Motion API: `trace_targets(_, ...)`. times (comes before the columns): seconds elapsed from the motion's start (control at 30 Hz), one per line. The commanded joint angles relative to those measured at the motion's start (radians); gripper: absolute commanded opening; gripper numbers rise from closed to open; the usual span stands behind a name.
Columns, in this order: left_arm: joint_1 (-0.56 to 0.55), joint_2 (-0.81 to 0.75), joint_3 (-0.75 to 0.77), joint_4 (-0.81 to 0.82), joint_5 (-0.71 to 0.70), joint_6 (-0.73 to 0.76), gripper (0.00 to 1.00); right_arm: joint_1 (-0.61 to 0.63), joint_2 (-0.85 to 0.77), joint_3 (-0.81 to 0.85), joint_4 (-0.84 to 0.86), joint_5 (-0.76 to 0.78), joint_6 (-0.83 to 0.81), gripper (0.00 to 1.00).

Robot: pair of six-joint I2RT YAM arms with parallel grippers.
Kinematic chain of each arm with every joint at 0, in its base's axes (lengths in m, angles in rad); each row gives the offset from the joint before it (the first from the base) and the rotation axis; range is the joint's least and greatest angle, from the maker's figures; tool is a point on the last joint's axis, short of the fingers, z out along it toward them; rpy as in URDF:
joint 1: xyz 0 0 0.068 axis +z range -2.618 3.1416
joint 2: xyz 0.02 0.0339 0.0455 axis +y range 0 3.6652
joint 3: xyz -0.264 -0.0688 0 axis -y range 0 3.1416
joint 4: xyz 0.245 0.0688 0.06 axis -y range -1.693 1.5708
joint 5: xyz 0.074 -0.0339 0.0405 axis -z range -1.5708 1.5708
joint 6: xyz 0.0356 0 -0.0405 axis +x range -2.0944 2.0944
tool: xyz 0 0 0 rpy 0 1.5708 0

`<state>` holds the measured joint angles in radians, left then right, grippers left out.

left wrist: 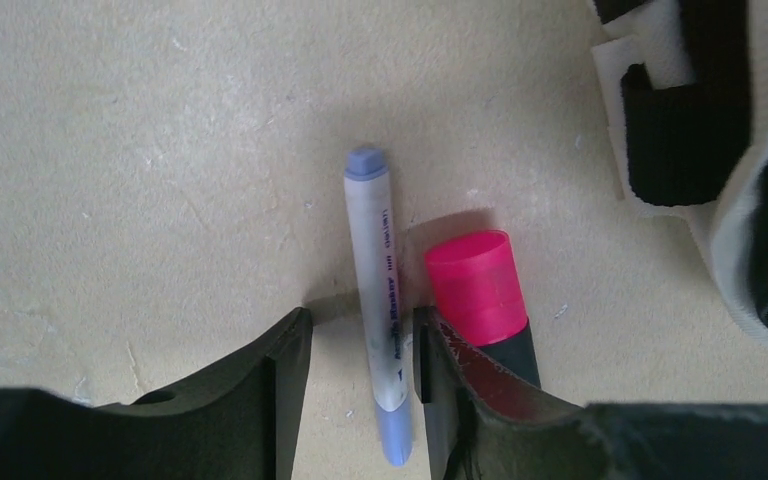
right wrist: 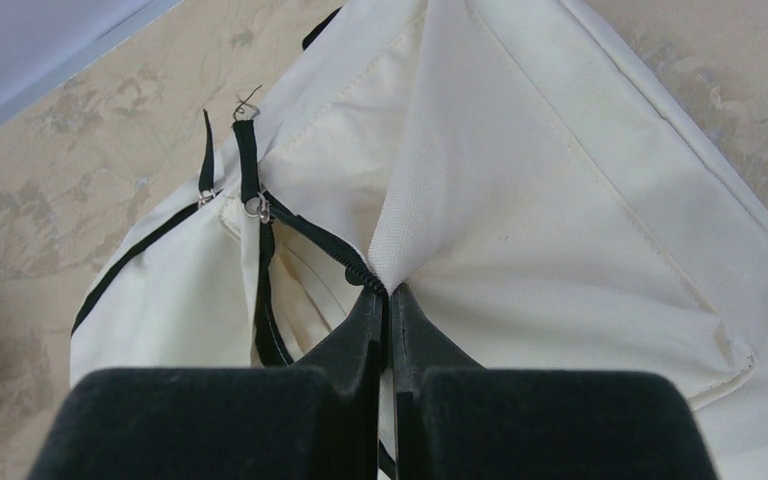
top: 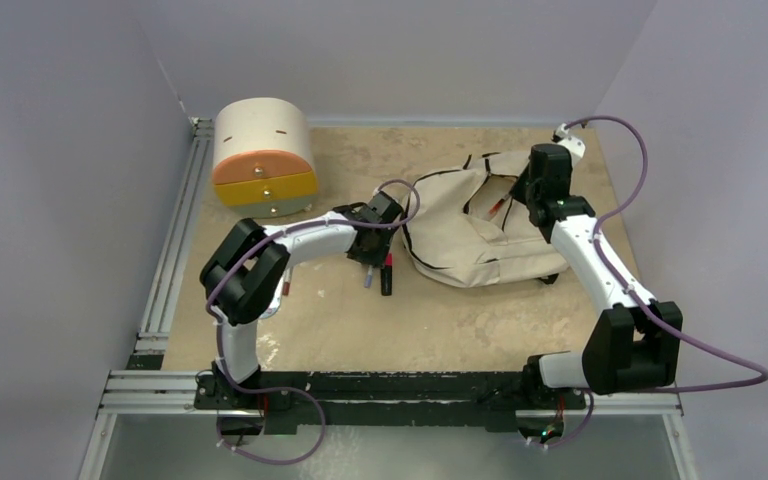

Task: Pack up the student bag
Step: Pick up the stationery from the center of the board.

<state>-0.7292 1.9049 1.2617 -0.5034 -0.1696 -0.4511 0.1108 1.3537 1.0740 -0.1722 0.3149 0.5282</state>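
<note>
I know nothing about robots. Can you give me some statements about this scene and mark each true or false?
1. The blue-capped marker and the pink-capped marker lie side by side on the table. True.
2. The right gripper pinches the student bag fabric. True.
3. The left gripper is shut on the pink-capped marker. False: it is open, with a finger on each side of the blue-capped marker.
4. The drawer box sits on the bag. False: it stands on the table, apart from the bag.

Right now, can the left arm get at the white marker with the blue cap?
Probably yes: the left gripper is open, its fingers either side of the white marker, nothing covering it. The pink-capped marker lying close beside might get nudged.
</note>
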Motion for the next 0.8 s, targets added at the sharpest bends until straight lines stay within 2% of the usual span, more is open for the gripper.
trace_targets(0.0,-0.030,0.041,0.062,-0.050,-0.097,0.045,0.40,-0.009,-0.047,-0.001,0.079,0.020,0.020,0.00)
trace_targets(0.1,-0.036,0.054,0.062,-0.065,-0.108,0.045,0.33,-0.014,-0.055,-0.009,0.085,0.018,0.024,0.00)
trace_targets(0.27,-0.036,0.037,0.039,-0.058,-0.090,0.039,0.11,-0.017,-0.065,-0.016,0.097,0.018,0.025,0.00)
trace_targets(0.4,-0.035,0.006,0.053,-0.084,-0.118,0.041,0.00,-0.017,-0.068,-0.016,0.100,0.009,0.020,0.00)
trace_targets(0.6,-0.032,-0.085,0.147,-0.132,-0.178,0.065,0.00,-0.017,-0.080,-0.020,0.107,-0.025,0.000,0.00)
trace_targets(0.77,-0.024,-0.165,0.227,-0.072,-0.073,0.059,0.00,-0.017,-0.092,-0.015,0.133,-0.062,-0.006,0.00)
